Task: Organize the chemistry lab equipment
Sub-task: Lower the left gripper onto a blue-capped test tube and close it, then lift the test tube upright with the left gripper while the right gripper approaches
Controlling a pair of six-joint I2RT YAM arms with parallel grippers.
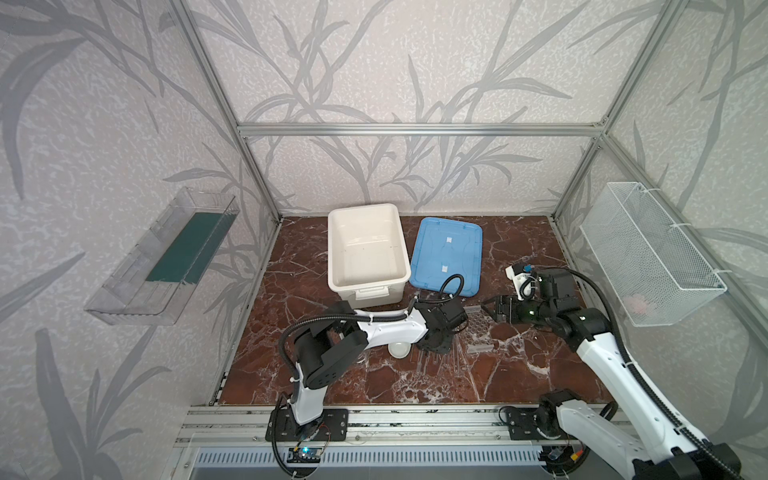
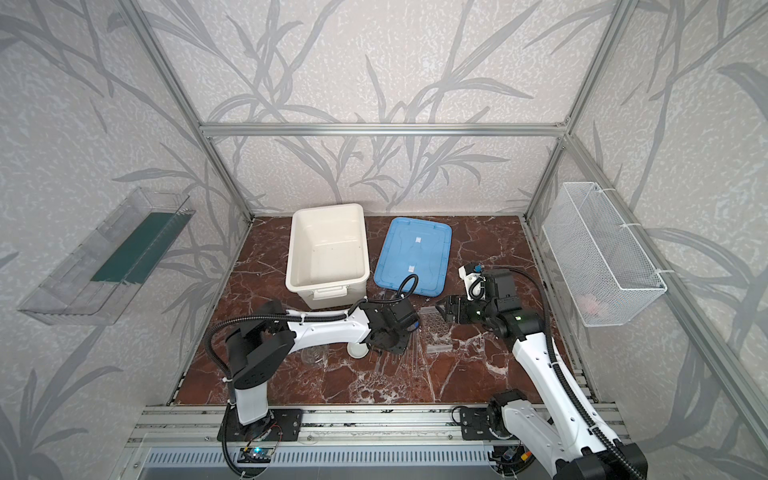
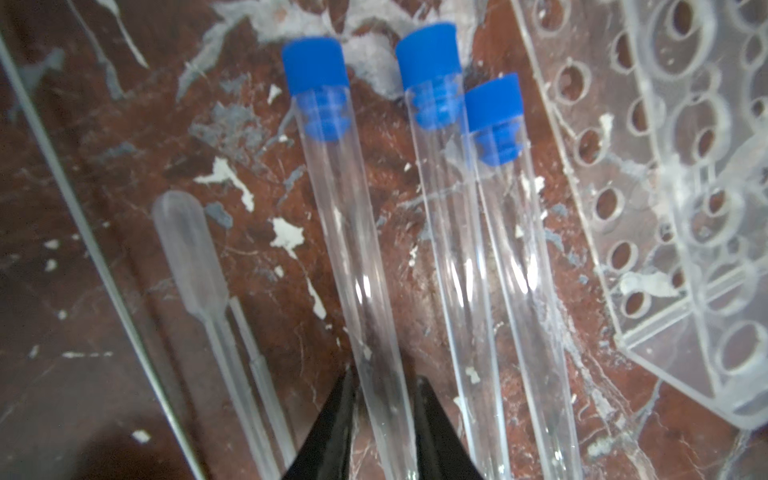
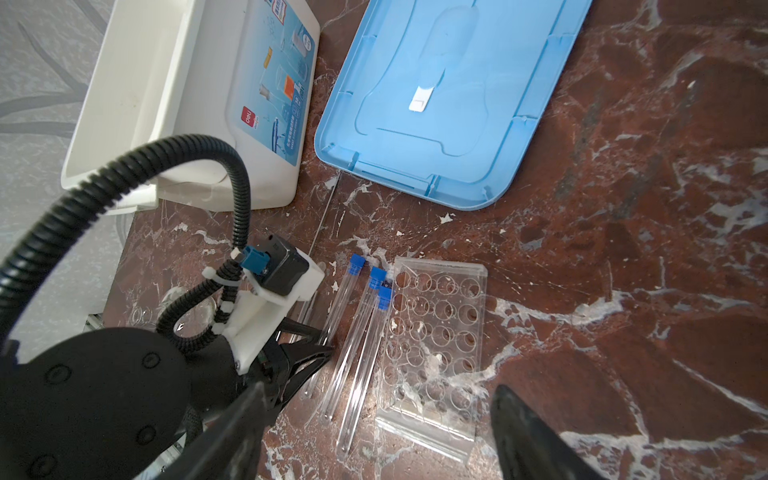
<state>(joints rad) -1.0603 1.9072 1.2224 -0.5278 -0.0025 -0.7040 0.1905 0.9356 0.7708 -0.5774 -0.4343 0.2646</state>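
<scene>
Your left gripper [image 3: 384, 390] sat low at the desk [image 1: 519, 374], fingers part open on either side of the outermost tube [image 3: 343, 208], low on its clear body. That tube lay flat on the desk. It was 1 of 3 clear blue-capped tubes [image 3: 453, 249] lying side by side, caps toward the back, just beside the clear honeycomb-holed rack [image 4: 436, 332], and it was the 1 farthest from the rack. The rack lay flat on the desk in front of the blue lid [image 1: 446, 257], which sat beside the open white box [image 1: 365, 249]. Your right gripper [image 4: 382, 424] hung in the air near the rack, fingers wide, holding nothing. A clear dropper [image 3: 191, 249] and a thin clear rod [image 3: 86, 232] lay on the desk on the outermost tube's other side, away from the rack. In both top views the white round dish [image 1: 399, 350] showed partly under your left arm, in front of the box. The small clear glass flask [image 2: 313, 355] sat near it, toward the left.
</scene>
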